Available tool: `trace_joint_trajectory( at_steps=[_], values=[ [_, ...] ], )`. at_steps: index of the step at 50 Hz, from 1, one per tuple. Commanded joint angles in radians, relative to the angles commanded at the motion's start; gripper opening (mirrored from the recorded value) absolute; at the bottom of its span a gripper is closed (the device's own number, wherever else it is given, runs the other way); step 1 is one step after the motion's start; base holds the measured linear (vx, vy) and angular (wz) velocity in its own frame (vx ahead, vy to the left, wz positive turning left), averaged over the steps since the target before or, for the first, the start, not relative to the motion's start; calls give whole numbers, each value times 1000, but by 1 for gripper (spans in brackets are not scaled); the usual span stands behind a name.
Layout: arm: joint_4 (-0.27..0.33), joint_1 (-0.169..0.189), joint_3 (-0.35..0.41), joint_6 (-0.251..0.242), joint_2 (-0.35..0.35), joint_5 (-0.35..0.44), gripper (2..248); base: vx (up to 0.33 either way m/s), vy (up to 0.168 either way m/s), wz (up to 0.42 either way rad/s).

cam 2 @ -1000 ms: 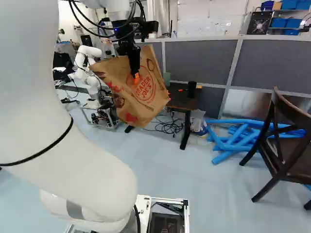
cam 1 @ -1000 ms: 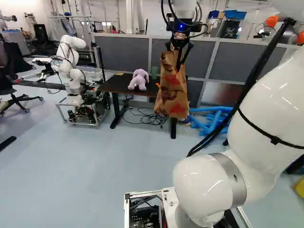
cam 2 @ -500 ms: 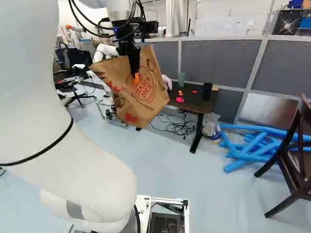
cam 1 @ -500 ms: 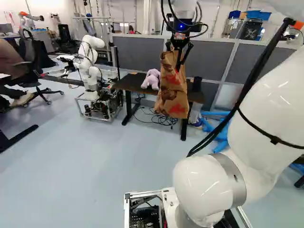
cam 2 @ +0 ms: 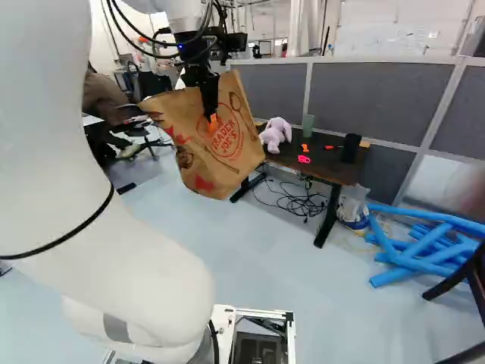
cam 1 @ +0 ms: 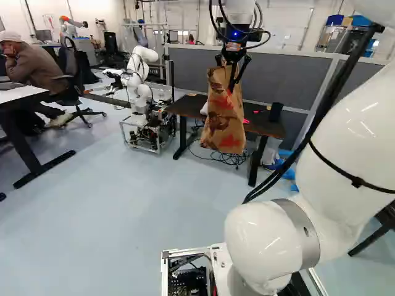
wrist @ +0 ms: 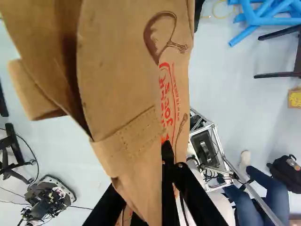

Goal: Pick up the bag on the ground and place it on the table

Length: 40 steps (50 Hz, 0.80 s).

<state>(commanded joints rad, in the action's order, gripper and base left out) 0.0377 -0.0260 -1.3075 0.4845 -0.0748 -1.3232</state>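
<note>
In the left base view, the gripper (cam 1: pixel 231 90) carries the bag (cam 1: pixel 223 126) above the floor (cam 1: pixel 117 203), in front of the table (cam 1: pixel 265 128) and not on it. Such height is, I think, for letting the bag's bottom pass over the table's edge.

In the right base view, the bag hangs tilted, probably because it is held away from its middle. A plush toy (cam 2: pixel 275 136), a green cup (cam 2: pixel 308 126) and a black cup (cam 2: pixel 351 149) occupy the tabletop's far part, so the nearer part seems the more suitable place for setting down.

In the wrist view, the jaws are clenched on the bag's paper, which runs up between them; this grip alone appears to bear its weight.
</note>
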Motion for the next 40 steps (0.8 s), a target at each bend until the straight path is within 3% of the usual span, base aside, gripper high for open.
trace_joint_trajectory(
  at_steps=[13,40],
  values=[
    [0,0,0,0,0,0,22,30,108,166],
    [0,0,0,0,0,0,22,47,61,5]
  ],
)
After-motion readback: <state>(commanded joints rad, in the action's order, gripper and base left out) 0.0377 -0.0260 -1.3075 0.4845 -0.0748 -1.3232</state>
